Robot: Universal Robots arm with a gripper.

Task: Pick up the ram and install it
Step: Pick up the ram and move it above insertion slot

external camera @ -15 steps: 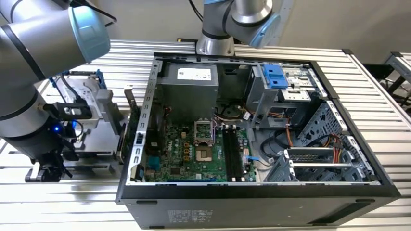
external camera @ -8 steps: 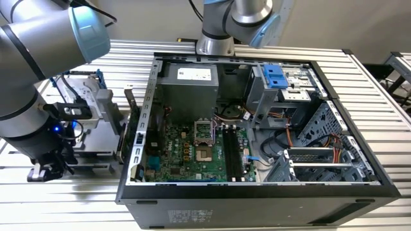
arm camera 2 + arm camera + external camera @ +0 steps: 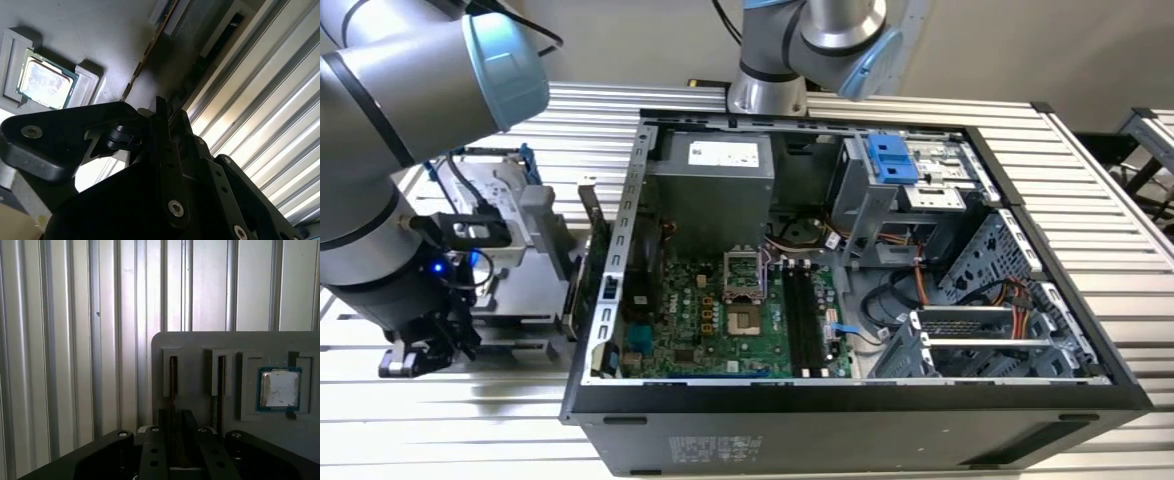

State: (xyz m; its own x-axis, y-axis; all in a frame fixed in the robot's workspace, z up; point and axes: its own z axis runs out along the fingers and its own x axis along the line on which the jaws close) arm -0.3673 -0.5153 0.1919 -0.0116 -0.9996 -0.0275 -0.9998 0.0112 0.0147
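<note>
Tray (image 3: 200,342): ram (image 3: 172,382) upright in slot, second stick (image 3: 220,385) in next slot, chip (image 3: 279,388) in pocket. Gripper (image 3: 173,416) low over tray, fingers (image 3: 188,427) open, not pinching ram.

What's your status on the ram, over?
Gripper low at the grey holder, in line with a ram stick standing in its slot. Not yet lifted. Second stick and processor chip alongside, apart.

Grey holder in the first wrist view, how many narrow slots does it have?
2: one slot in line with the gripper, the other between it and the square chip. The holder runs past the picture's edge, so more may be hidden.
</note>
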